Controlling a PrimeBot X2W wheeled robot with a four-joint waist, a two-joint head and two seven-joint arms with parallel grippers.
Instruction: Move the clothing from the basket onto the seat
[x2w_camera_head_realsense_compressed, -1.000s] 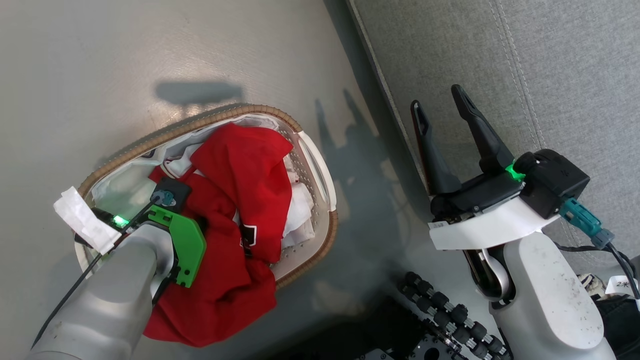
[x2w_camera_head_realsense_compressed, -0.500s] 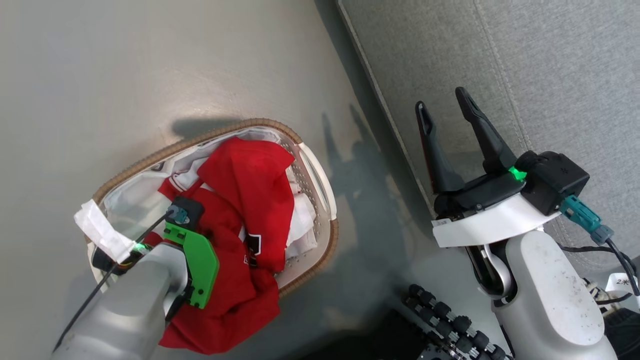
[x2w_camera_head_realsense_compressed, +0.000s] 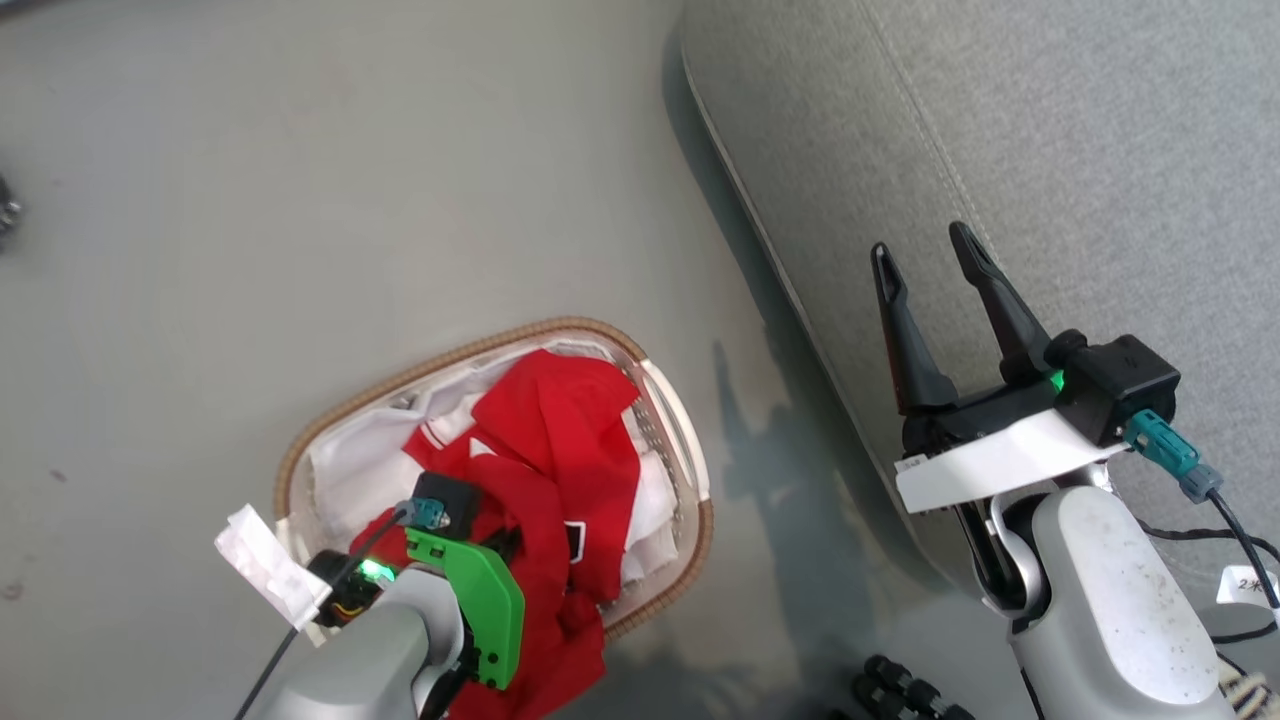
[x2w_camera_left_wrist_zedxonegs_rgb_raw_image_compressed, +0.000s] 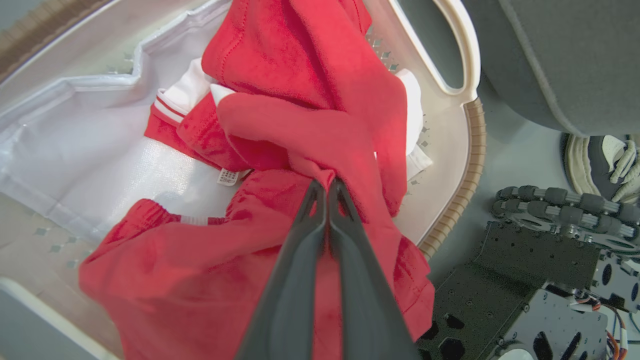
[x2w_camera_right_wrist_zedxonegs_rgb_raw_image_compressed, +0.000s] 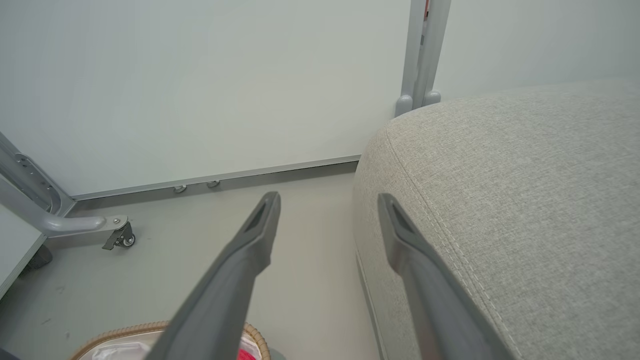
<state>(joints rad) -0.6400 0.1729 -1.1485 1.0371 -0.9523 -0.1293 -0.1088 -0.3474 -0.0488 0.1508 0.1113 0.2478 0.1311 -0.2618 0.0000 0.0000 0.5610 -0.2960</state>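
Head view: clothing (x2w_camera_head_realsense_compressed: 560, 440) heaped in basket (x2w_camera_head_realsense_compressed: 420, 362) on floor (x2w_camera_head_realsense_compressed: 300, 200), one fold spilling over the near rim. Seat (x2w_camera_head_realsense_compressed: 1050, 150) just beside. Right hand (x2w_camera_head_realsense_compressed: 921, 242) spread wide, holding nothing.

Left wrist view: left hand (x2w_camera_left_wrist_zedxonegs_rgb_raw_image_compressed: 326, 182) pinched tight on a red fold atop the heap. Fabric looks light and limp and would likely drape and snag its neighbour. A bunched fold seems a sound hold.

Right wrist view: seat corner close ahead.
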